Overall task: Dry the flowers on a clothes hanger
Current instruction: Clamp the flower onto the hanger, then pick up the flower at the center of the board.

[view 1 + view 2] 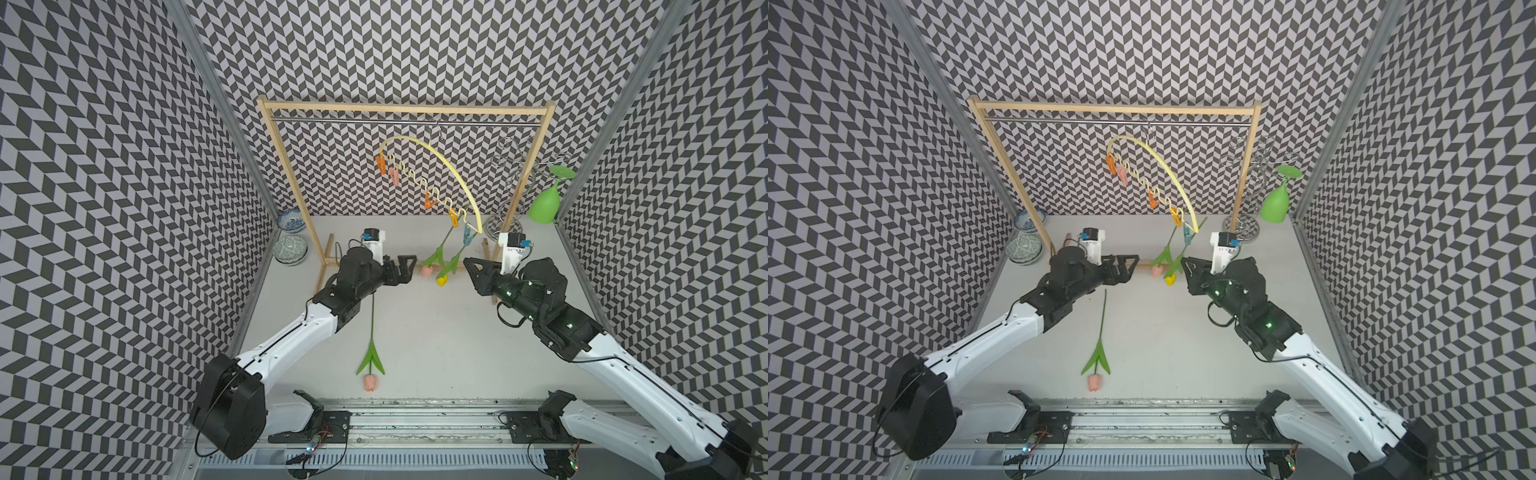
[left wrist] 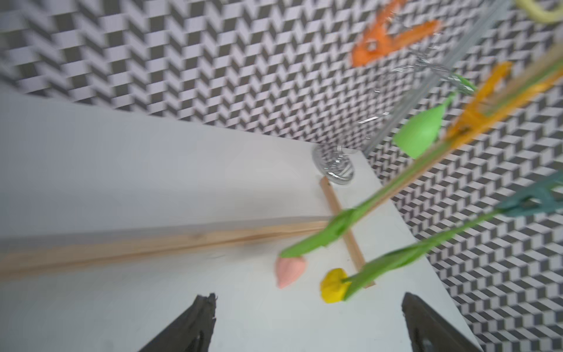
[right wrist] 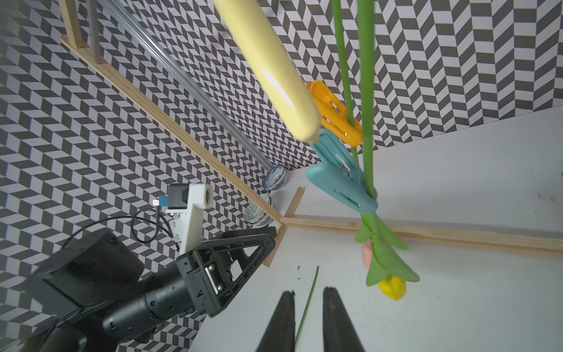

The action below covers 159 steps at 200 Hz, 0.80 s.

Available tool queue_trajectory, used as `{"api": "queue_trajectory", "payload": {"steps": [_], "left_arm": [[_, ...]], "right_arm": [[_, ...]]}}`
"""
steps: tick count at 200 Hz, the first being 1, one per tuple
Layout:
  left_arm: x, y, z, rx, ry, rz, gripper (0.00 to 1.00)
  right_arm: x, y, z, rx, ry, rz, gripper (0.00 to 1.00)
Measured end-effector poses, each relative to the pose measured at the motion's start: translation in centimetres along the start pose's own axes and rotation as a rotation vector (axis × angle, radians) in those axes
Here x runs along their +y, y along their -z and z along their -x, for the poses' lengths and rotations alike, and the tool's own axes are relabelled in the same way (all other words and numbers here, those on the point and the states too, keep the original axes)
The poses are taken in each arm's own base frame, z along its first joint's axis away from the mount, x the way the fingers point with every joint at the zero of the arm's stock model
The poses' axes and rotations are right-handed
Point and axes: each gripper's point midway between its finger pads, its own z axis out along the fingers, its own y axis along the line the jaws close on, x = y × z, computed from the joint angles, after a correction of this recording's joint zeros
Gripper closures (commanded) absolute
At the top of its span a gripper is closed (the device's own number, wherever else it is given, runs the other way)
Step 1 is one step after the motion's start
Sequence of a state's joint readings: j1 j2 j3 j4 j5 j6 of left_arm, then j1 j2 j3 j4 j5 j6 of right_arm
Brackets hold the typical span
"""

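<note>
1. On the low end of the tilted hanger (image 3: 268, 70), the pink tulip (image 1: 427, 271) hangs head-down from an orange peg (image 3: 335, 119) and the yellow tulip (image 1: 441, 281) from a teal peg (image 3: 341, 183). The third tulip (image 1: 371, 357) lies flat on the table (image 1: 436, 340).
2. Left claw (image 2: 309, 300): wide apart, empty. Right claw (image 3: 309, 292): nearly together, slim gap, empty.
3. Risks I see: a bump swings the lopsided hanger, and the thin, smooth stems slip from their pegs.
4. Hanger is glossy plastic with a wavy bar.

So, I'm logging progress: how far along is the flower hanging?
Done: a pink tulip and the yellow tulip hang head-down, pegged to the clothes hanger. In hand: nothing; the left gripper is wide open, the right gripper narrowly open, empty. Left: the second pink tulip lies on the table.
</note>
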<state>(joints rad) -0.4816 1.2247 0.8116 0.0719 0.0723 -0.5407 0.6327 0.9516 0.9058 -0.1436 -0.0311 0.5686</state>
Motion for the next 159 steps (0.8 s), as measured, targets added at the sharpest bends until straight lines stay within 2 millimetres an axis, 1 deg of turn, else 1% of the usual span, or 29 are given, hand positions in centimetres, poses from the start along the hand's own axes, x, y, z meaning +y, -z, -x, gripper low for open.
{"api": "queue_trajectory", "payload": {"steps": [10,17,26,40,53,69,78,85,92,100,114,126,144,151,159], "left_arm": [[3.3,1.3,-0.6,-0.031,0.054,0.087,0.0],[5.5,2.3,-1.5,-0.051,0.09,0.147,0.0],[7.6,3.4,-3.1,-0.064,0.131,0.206,0.0],[10.0,5.0,-5.5,-0.083,0.177,0.274,0.0],[11.8,6.0,-7.3,-0.106,0.206,0.324,0.0],[13.5,6.9,-8.8,-0.132,0.237,0.37,0.0],[14.1,7.1,-9.2,-0.141,0.248,0.388,0.0],[14.3,7.1,-9.1,-0.146,0.254,0.398,0.0],[14.4,7.1,-8.9,-0.157,0.257,0.403,0.0],[14.5,6.9,-8.7,-0.161,0.258,0.409,0.0],[14.8,6.7,-8.3,-0.165,0.266,0.429,0.0],[15.3,6.6,-8.1,-0.171,0.286,0.452,0.0],[16.4,7.2,-7.7,-0.198,0.326,0.496,0.0],[16.9,7.5,-7.5,-0.213,0.344,0.514,0.0],[17.4,7.9,-7.3,-0.231,0.362,0.527,0.0]], "right_arm": [[1.3,0.5,0.3,0.001,0.015,0.024,0.78],[2.5,0.8,0.4,0.002,0.028,0.048,0.78],[4.2,1.2,0.3,0.007,0.05,0.084,0.78],[7.0,1.6,-0.4,0.028,0.083,0.142,0.78],[9.1,1.5,-1.5,0.067,0.111,0.183,0.78],[11.6,0.7,-3.3,0.128,0.147,0.208,0.76],[12.6,0.0,-4.3,0.16,0.165,0.206,0.76],[13.2,-0.9,-5.2,0.186,0.182,0.191,0.76],[13.4,-1.8,-6.1,0.212,0.198,0.169,0.76],[13.6,-3.3,-7.3,0.249,0.219,0.13,0.76],[13.1,-6.1,-9.2,0.307,0.251,0.041,0.76],[12.1,-8.8,-11.0,0.358,0.278,-0.054,0.75],[10.3,-12.4,-14.4,0.446,0.313,-0.175,0.74],[9.5,-13.5,-16.0,0.482,0.326,-0.214,0.75],[8.7,-14.7,-17.6,0.521,0.338,-0.248,0.79]]}}
